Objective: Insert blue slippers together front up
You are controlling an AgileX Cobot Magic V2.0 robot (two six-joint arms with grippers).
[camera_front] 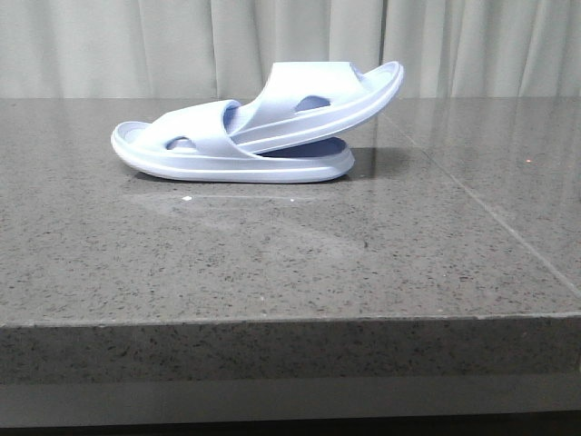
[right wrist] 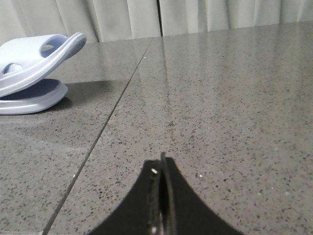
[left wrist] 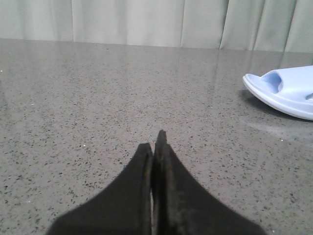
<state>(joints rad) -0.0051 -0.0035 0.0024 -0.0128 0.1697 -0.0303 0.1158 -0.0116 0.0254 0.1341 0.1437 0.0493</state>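
Observation:
The two pale blue slippers are nested on the grey stone table. The lower slipper (camera_front: 191, 154) lies flat. The upper slipper (camera_front: 318, 100) is pushed under the lower one's strap and tilts up to the right. The lower slipper's end shows in the left wrist view (left wrist: 286, 93). Both show in the right wrist view, upper (right wrist: 36, 56) and lower (right wrist: 34, 100). My left gripper (left wrist: 154, 142) is shut and empty, well away from the slippers. My right gripper (right wrist: 160, 164) is shut and empty, also well away. Neither gripper shows in the front view.
The table (camera_front: 290, 263) has a seam (camera_front: 481, 209) running back to front on the right side, also seen in the right wrist view (right wrist: 102, 132). Its front edge (camera_front: 290, 318) is near the camera. A pale curtain (camera_front: 136, 45) hangs behind the table.

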